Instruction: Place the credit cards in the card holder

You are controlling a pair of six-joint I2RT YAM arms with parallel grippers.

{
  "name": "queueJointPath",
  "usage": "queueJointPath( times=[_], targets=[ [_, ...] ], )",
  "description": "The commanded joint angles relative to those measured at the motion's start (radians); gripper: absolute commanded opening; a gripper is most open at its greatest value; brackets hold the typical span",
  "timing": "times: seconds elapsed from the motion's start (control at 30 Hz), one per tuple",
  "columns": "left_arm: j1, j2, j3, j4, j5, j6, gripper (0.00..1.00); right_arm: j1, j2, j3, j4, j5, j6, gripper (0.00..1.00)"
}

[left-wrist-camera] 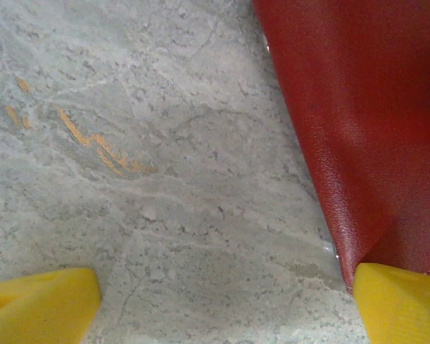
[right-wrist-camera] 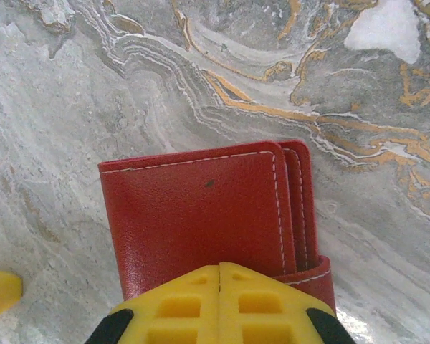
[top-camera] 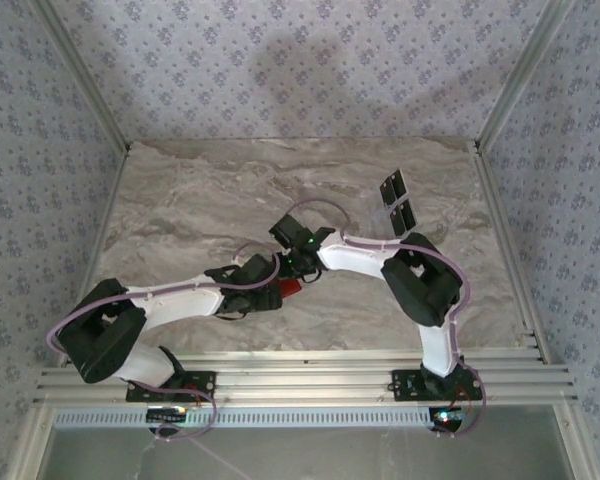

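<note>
1. While the small red rectangular folding card holder (right-wrist-camera: 201, 208) of soft leather-like material lies folded near the middle of the grey marbled table (top-camera: 200, 190), the two small flat black credit cards (top-camera: 392, 187) lie well apart from it at the far right, one just beside the other.
2. The right jaws are pressed together, and their yellow pads (right-wrist-camera: 179, 304) sit over the near edge of the card holder. I cannot tell if they push on it or only hover.
3. The left jaws are spread wide and low over the table and hold nothing. One yellow fingertip (left-wrist-camera: 401, 301) is at the card holder's edge, the other (left-wrist-camera: 39, 304) on the bare table.
4. The card holder looks light and pliable. Its cover bends, and I think it will slide on the smooth stone unless one arm pins it. The free flap edge seems the best place to take hold.
5. The cards look thin, stiff and slippery. Lying flat, they give little to pinch, so the long edges are probably the place.
6. The table surface is smooth, with orange veins. Walls with flowered blue-grey wallpaper (top-camera: 280, 60) close the space, and aluminium rails (top-camera: 300, 380) run along the near edge.
</note>
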Motion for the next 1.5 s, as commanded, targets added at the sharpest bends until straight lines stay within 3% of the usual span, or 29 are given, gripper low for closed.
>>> queueJointPath(
  times=[0.0, 0.63, 0.87, 1.1, 1.23, 1.33, 1.47],
  targets=[
    [0.0, 0.081, -0.037, 0.103, 0.079, 0.012, 0.94, 0.043, 0.075, -0.008, -0.051, 0.0, -0.008, 0.0],
    [0.0, -0.003, -0.081, 0.114, 0.061, 0.001, 0.94, 0.138, 0.143, -0.165, -0.088, 0.082, 0.019, 0.0],
    [0.008, -0.311, -0.151, 0.062, -0.076, -0.034, 0.93, 0.137, 0.145, -0.181, -0.097, 0.101, 0.018, 0.0],
    [0.07, -0.67, -0.182, -0.219, -0.326, -0.193, 0.92, 0.142, 0.166, -0.201, -0.077, 0.099, 0.02, 0.0],
    [0.181, -0.738, -0.198, -0.29, -0.26, -0.204, 0.92, 0.153, 0.174, -0.204, -0.074, 0.11, 0.019, 0.0],
    [0.257, -0.699, -0.204, -0.302, -0.162, -0.19, 0.92, 0.171, 0.193, -0.193, -0.086, 0.121, 0.017, 0.0],
    [0.293, -0.633, -0.205, -0.293, -0.094, -0.169, 0.92, 0.203, 0.238, -0.159, -0.125, 0.165, 0.016, 0.0]
  ],
)
